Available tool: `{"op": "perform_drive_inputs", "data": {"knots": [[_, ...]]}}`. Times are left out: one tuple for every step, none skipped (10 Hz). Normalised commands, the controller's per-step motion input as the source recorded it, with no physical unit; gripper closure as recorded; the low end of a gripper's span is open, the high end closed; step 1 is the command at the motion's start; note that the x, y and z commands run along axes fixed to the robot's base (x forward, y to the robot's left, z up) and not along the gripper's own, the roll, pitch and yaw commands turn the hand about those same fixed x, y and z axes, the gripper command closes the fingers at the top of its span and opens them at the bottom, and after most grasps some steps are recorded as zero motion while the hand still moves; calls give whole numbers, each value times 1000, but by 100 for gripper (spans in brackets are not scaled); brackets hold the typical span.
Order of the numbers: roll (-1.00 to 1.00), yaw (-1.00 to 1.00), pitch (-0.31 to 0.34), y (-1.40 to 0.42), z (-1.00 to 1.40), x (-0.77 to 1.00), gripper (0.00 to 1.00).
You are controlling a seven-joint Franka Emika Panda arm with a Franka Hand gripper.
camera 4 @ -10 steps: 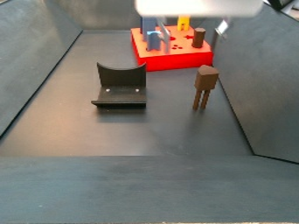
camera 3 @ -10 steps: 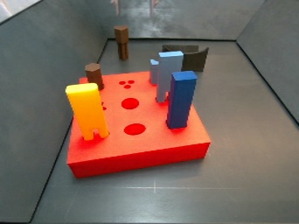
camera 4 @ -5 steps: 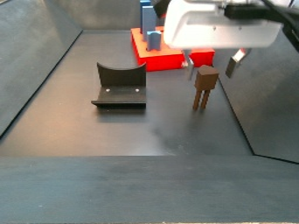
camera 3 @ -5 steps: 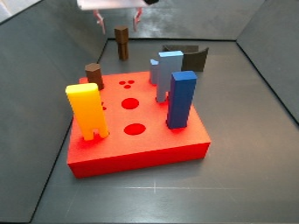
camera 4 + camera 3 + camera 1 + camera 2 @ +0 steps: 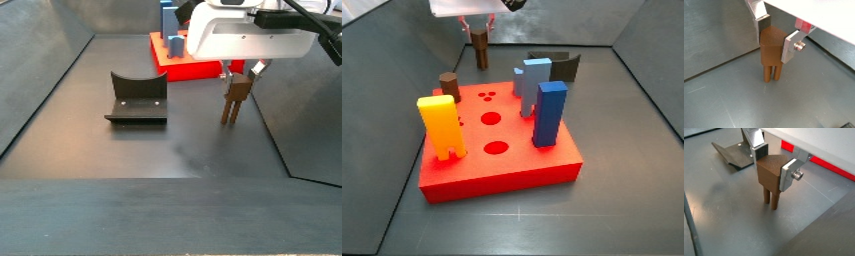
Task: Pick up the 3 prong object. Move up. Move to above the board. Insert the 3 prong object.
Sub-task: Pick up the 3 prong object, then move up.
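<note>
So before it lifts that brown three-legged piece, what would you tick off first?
1. Gripper around the 3 prong object, one finger on each side of its top: ok.
2. Fingers actually pressing on it: cannot tell; the plates look flush, but it stands on the floor.
3. Piece upright, prongs down: ok in both wrist views.
4. Fixture apart from the piece: ok.
5. Three small holes on the board free: ok; they show empty in a side view.
6. Blocks standing on the board could obstruct the approach: cannot tell.
</note>
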Motion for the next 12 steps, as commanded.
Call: {"op": "perform_drive_inputs", "data": {"knots": [[0, 0, 0, 0, 0, 0, 100], [0, 0, 0, 0, 0, 0, 100], [0, 0, 0, 0, 0, 0, 100], [0, 0, 0, 0, 0, 0, 100], [0, 0, 0, 0, 0, 0, 100], [0, 0, 0, 0, 0, 0, 100], [0, 0, 0, 0, 0, 0, 100], [0, 0, 0, 0, 833, 0, 100], [-11, 34, 19, -69, 798, -25, 100], [5, 37, 30, -53, 691, -35, 100], [18, 34, 32, -40, 617, -34, 100], [48, 27, 39, -15, 440, -28, 100]]}}
